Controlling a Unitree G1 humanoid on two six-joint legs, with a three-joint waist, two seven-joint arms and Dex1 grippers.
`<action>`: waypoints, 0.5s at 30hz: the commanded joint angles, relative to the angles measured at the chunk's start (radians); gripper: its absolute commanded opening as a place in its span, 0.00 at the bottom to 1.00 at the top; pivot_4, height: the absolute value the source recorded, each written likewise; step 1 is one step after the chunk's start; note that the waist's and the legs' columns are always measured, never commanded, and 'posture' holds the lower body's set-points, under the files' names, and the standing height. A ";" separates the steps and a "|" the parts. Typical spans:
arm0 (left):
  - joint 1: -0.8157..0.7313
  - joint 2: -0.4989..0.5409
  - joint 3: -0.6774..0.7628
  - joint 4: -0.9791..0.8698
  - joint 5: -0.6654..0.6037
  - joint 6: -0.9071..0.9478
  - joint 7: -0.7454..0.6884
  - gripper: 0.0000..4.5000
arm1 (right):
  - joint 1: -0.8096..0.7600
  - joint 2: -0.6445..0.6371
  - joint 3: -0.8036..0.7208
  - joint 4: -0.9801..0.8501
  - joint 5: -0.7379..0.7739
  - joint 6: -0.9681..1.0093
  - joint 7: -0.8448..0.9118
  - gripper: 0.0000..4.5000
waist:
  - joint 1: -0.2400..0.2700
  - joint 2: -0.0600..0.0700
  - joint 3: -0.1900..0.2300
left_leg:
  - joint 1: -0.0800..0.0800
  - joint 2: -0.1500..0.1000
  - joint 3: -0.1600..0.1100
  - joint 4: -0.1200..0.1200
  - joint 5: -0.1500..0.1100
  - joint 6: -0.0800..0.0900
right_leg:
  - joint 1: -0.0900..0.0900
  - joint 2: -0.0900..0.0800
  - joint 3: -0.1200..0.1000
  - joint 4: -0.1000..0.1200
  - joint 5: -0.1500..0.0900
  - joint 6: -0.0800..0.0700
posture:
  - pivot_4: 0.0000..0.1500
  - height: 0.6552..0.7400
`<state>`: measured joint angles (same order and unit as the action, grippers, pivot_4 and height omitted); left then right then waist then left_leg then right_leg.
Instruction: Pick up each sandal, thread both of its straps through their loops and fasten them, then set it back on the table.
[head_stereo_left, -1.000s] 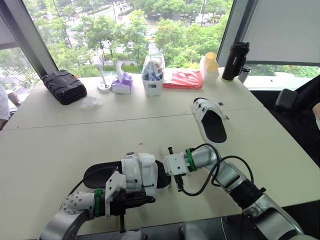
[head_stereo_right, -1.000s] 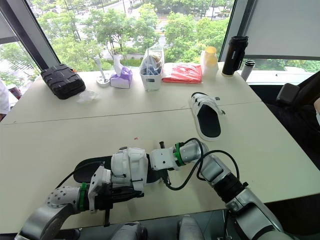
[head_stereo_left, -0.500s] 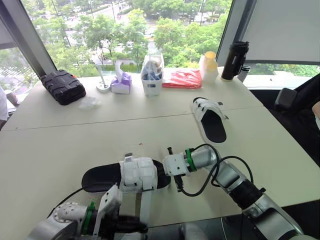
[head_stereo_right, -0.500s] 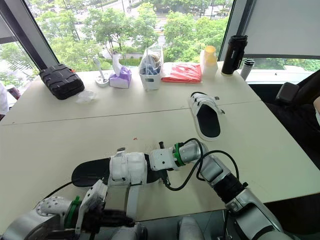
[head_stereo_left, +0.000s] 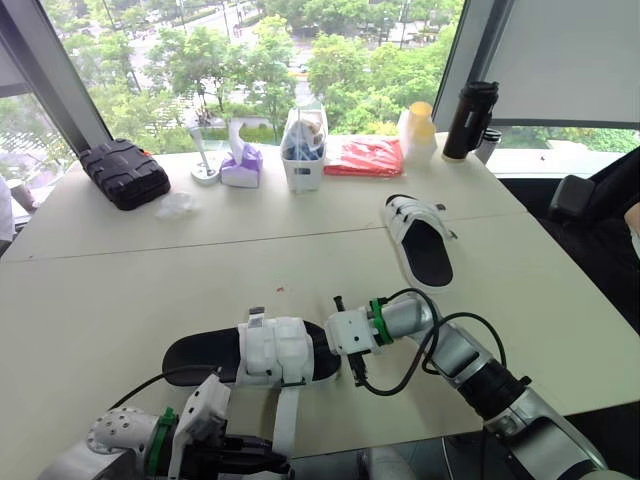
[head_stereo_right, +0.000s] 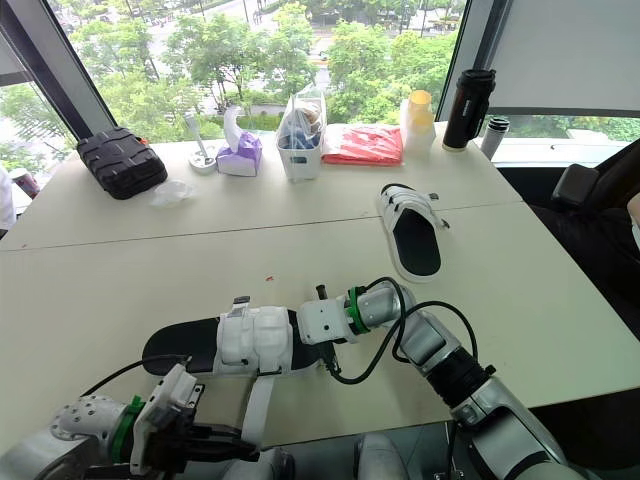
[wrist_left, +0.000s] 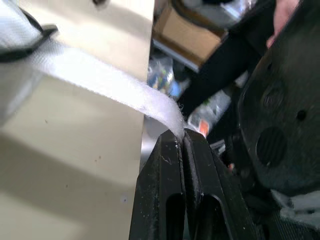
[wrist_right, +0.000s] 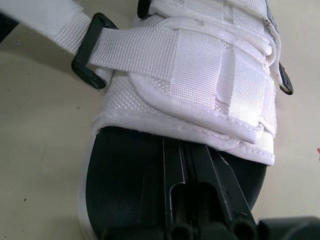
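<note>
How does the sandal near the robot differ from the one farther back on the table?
The near sandal lies crosswise by the front edge of the table; the far sandal points away from the robot. The near sandal has a strap drawn out, pinched in the left gripper, with the right gripper at its end; the far sandal lies untouched. Both have black soles and white uppers.

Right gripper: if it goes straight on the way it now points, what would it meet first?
Most likely the white upper of the near sandal. The right gripper lies over the black footbed, pointing at that upper, with nothing between them.
</note>
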<state>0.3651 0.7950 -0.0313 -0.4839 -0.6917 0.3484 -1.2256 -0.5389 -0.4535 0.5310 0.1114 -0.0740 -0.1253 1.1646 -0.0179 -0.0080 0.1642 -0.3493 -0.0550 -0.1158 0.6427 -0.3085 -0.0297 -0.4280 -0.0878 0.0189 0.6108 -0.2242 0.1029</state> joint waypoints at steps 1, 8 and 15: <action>-0.006 -0.002 0.094 -0.063 -0.116 0.027 0.003 0.01 | 0.020 -0.016 0.036 0.053 -0.054 0.019 0.009 0.00 | 0.001 0.000 0.000 | 0.000 0.000 0.000 0.000 0.000 0.000 | 0.000 0.000 0.000 0.000 0.000 0.000 | 1.00 1.00; -0.207 -0.031 0.171 0.013 -0.277 0.149 0.066 0.01 | 0.010 -0.009 0.035 0.067 -0.056 0.014 0.005 0.00 | 0.000 0.000 0.000 | 0.000 0.000 0.000 0.001 0.000 0.000 | 0.000 0.000 -0.001 0.001 0.002 -0.002 | 1.00 1.00; -0.472 -0.125 0.135 0.134 -0.296 0.278 0.201 0.01 | 0.001 -0.008 0.036 0.077 -0.057 0.009 0.000 0.00 | 0.002 -0.001 0.001 | 0.000 -0.001 -0.001 0.003 0.000 -0.001 | 0.001 0.001 -0.001 0.002 0.002 -0.002 | 1.00 1.00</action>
<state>-0.0605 0.6846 0.0768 -0.3446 -0.9593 0.6320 -1.0476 -0.5596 -0.4461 0.5346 0.1338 -0.0743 -0.1387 1.1572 -0.0159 -0.0087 0.1651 -0.3496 -0.0565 -0.1169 0.6462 -0.3080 -0.0305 -0.4273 -0.0868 0.0180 0.6133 -0.2216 0.1008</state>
